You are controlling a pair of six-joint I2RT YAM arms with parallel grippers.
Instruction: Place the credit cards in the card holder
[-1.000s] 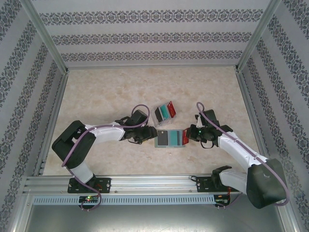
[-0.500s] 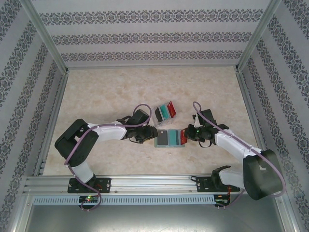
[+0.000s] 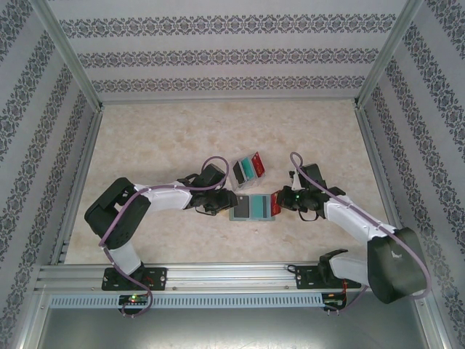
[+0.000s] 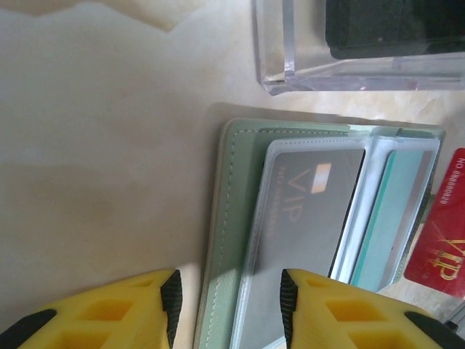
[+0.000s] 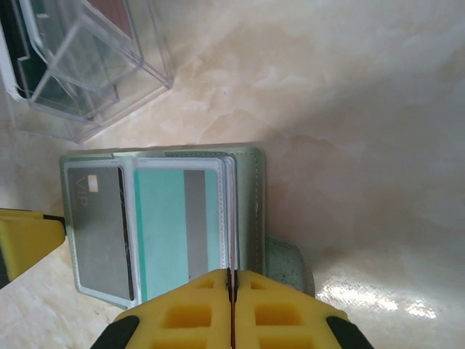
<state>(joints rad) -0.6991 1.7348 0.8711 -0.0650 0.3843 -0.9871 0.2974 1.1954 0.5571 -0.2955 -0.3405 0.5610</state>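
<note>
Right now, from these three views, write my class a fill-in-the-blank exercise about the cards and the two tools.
1. In the card holder, the neighbouring card sleeved beside the grey card is coloured ___.
2. The card outside the sleeves is coloured ___.
3. The left tool has its jaws ___.
4. The right tool has its jaws ___.
Missing words: teal, red, open, shut.
</note>
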